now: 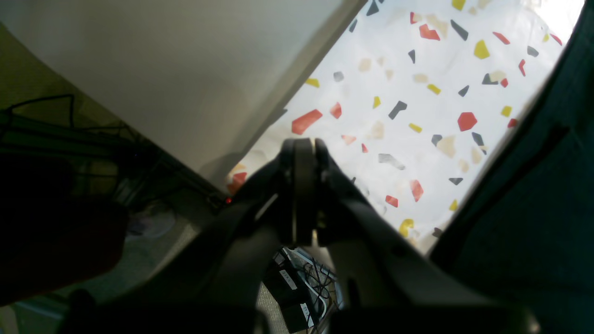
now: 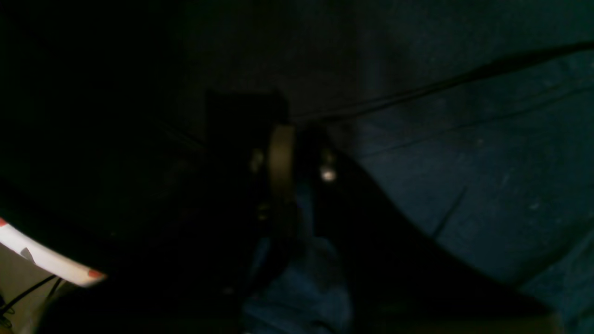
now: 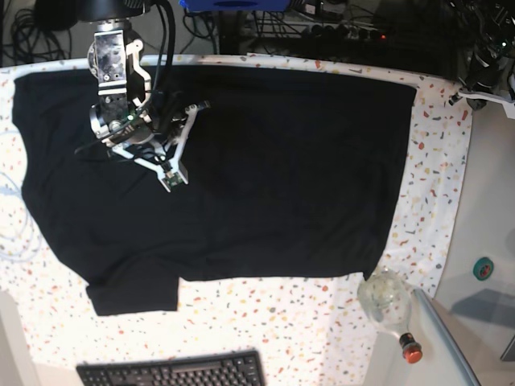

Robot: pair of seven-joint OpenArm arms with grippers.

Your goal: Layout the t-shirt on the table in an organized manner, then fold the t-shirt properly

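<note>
The black t-shirt (image 3: 273, 161) lies spread flat over the speckled table (image 3: 322, 322), with one sleeve (image 3: 133, 293) sticking out at the lower left. My right gripper (image 3: 171, 178) is low over the shirt's upper left part. In the right wrist view its fingers (image 2: 280, 171) stand close together with nothing held between them. My left gripper (image 1: 304, 144) is shut with nothing in it, hanging over the table's edge (image 1: 260, 148). The shirt's edge (image 1: 533, 208) lies to its right there.
A black keyboard (image 3: 173, 371) sits at the front edge. A clear bottle (image 3: 386, 297) with a red cap (image 3: 410, 350) lies near the table's right front corner. Cables and equipment (image 3: 338, 24) run behind the far edge. A green tape roll (image 3: 483, 268) lies off the table.
</note>
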